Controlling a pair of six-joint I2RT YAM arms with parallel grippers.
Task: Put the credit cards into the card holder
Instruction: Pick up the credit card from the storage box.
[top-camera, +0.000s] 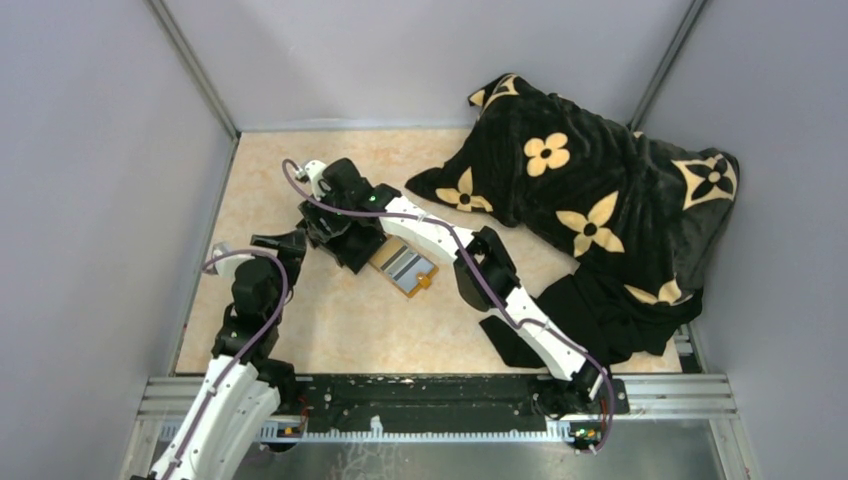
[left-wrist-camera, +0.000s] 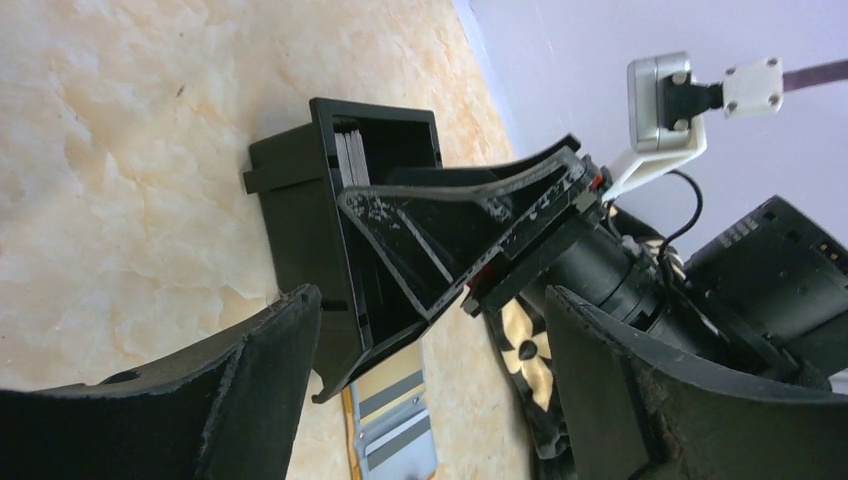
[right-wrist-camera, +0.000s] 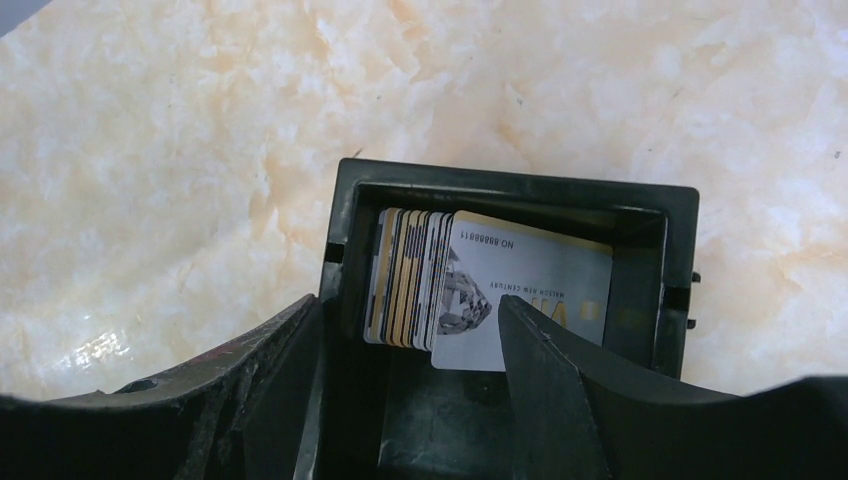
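Several credit cards (right-wrist-camera: 408, 275) stand on edge in a black open box (right-wrist-camera: 510, 190). One silver card (right-wrist-camera: 540, 275) with a diamond print leans away from that stack. My right gripper (right-wrist-camera: 410, 345) is open over the box, one finger outside the left wall and the other inside, in front of the leaning card. Just right of the box the orange-tan card holder (top-camera: 420, 284) lies flat, with grey-blue cards (left-wrist-camera: 397, 450) and a golden-tan card (left-wrist-camera: 387, 370) on it. My left gripper (left-wrist-camera: 430, 380) hangs open and empty beside the box (left-wrist-camera: 300, 210), touching nothing.
A black blanket (top-camera: 590, 200) with cream flowers is heaped over the table's back right. Grey walls (top-camera: 90, 200) close in the left, back and right sides. The right arm (top-camera: 490, 270) stretches diagonally across the marble-patterned tabletop (top-camera: 300, 330).
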